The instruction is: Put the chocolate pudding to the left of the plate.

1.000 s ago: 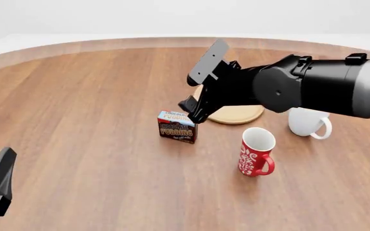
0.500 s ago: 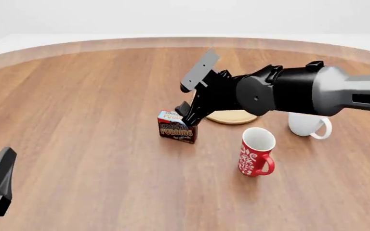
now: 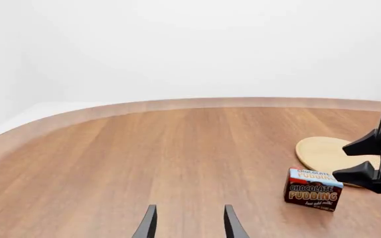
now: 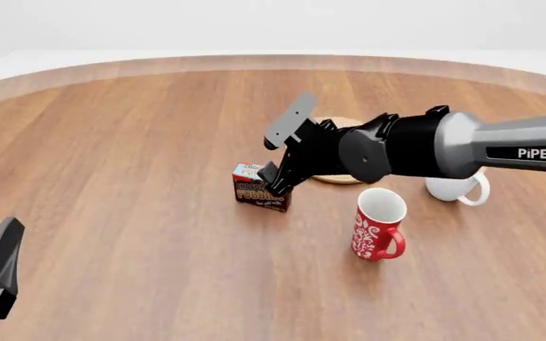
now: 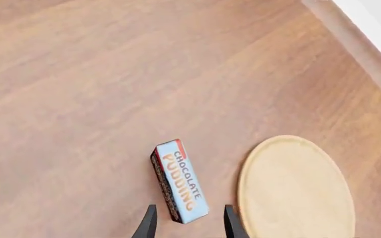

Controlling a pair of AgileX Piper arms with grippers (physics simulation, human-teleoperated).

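The right gripper (image 4: pixel 275 172) hangs with its fingers spread wide, gripping nothing, just above the chocolate pudding (image 4: pixel 259 187), lined up to straddle the box. The pudding stands on the table just left of the plate (image 5: pixel 296 188). Since the earlier frame the gripper has come lower onto the box.

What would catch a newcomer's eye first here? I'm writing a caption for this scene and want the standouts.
The big black right arm, reaching in from the right across the table's middle, its open gripper over the pudding box. That box stands just left of the wooden plate, apart from it. Nearer the camera, a red patterned mug stands out on the bare wood, with a white mug behind it.
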